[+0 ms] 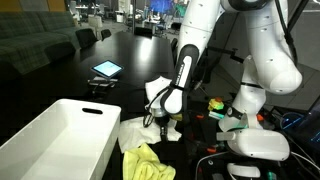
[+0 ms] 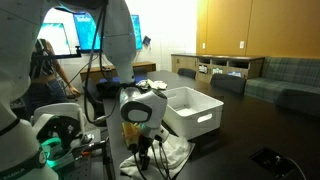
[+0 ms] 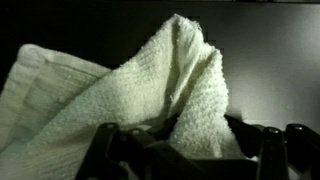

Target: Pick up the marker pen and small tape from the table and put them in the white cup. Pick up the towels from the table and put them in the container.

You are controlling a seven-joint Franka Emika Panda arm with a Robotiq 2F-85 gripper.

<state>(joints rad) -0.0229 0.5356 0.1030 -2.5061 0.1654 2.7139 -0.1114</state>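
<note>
Arm reaches down over the black table (image 1: 60,60), w/ the gripper (image 3: 185,150) low at the cloth pile. In the wrist view the claw pinches a fold of the white towel (image 3: 150,95): cloth bunches up into a peaked ridge btwn the two dark fingers (image 3: 105,150), and the rest drapes off to the left. How tight the squeeze is can't be told, but the fold sits right btwn the fingers.

In an exterior view the white towel lies crumpled on the table just right of the container (image 1: 30,150), touching or nearly touching its wall. The yellow-green towel (image 1: 146,162) lies nearer the camera, its edge against the white one. Neither cloth is in the container yet. The container is a big white bin w/ tall sides and a slot in its short end, at the near left of that view.

In an exterior view from the opposite side, the container (image 2: 200,122) sits beyond the gripper, w/ white cloth spread under the claw. A lit tablet (image 1: 105,69) lies farther back on the table, well apart from the pile.
</note>
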